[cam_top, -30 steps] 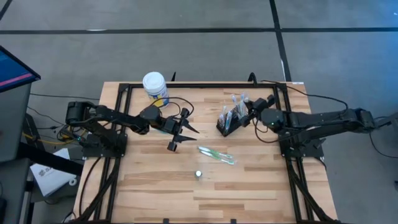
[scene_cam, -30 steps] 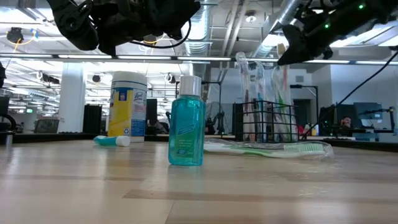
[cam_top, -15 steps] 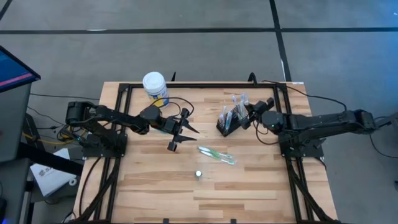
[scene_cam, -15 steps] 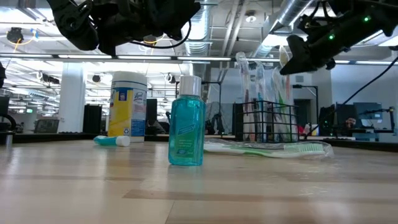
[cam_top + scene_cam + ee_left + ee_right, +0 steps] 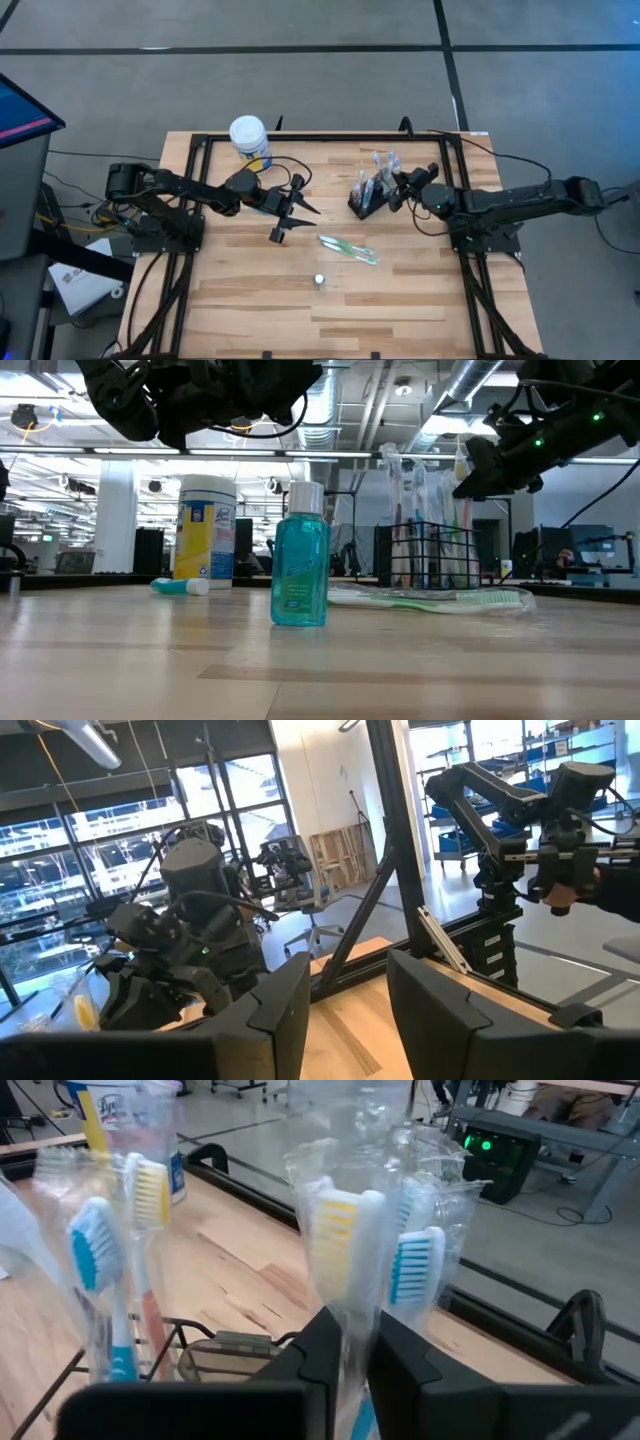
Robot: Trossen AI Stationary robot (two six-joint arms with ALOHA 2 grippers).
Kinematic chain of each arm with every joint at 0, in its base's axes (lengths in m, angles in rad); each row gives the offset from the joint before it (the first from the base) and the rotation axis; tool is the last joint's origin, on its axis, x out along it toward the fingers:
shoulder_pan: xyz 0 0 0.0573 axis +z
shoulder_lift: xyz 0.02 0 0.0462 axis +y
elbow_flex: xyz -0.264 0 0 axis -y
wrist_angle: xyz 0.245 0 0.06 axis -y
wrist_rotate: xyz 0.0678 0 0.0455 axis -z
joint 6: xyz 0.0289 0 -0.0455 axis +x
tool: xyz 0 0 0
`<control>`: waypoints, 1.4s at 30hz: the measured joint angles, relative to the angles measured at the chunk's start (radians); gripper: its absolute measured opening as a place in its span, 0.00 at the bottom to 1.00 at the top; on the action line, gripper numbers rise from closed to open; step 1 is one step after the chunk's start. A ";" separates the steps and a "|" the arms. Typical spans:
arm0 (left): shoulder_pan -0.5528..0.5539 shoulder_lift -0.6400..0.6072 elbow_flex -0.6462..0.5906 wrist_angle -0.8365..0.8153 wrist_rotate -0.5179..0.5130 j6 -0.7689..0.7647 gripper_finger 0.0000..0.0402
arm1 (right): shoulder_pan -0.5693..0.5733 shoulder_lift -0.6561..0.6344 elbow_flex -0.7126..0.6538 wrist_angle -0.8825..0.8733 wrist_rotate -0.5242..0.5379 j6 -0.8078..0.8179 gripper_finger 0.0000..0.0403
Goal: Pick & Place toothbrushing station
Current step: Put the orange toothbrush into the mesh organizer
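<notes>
The black wire-mesh holder [image 5: 364,197] stands at the table's far right, with several wrapped toothbrushes upright in it [image 5: 425,555]. My right gripper [image 5: 398,188] is right beside its top, opening on a wrapped toothbrush with yellow-and-white bristles [image 5: 338,1240]. Another wrapped toothbrush [image 5: 348,248] lies flat on the table. The small teal tube [image 5: 180,586] lies on its side. My left gripper [image 5: 297,207] hovers open and empty over the table's middle; it also shows in the left wrist view [image 5: 345,990]. My right gripper is letting go of the wrapped toothbrush between its two fingers [image 5: 318,1348], on the neck just below the bristle head [image 5: 345,1315]. The brush stands upright with its head above the fingers. In the low view its lower part [image 5: 462,530] reaches down into the holder.
A white-lidded yellow-and-blue jar [image 5: 249,140] stands at the far left. A teal bottle with a silver cap [image 5: 300,565] stands at the table's middle front [image 5: 319,279]. Black frame rails [image 5: 190,250] run along the table's sides.
My right gripper has gone down and a little toward the table's near edge beside the holder, carrying the wrapped toothbrush lower with it. It has begun to open on the brush.
</notes>
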 joint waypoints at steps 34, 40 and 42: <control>0.003 0.000 0.000 -0.004 0.000 0.000 0.32 | 0.000 0.000 0.000 -0.025 0.008 0.000 0.09; 0.003 0.000 0.000 -0.004 0.000 0.000 0.32 | 0.001 0.001 0.000 -0.041 0.004 0.019 0.06; 0.003 0.000 0.000 -0.004 0.000 0.000 0.32 | 0.001 0.006 0.000 -0.054 0.004 0.030 0.05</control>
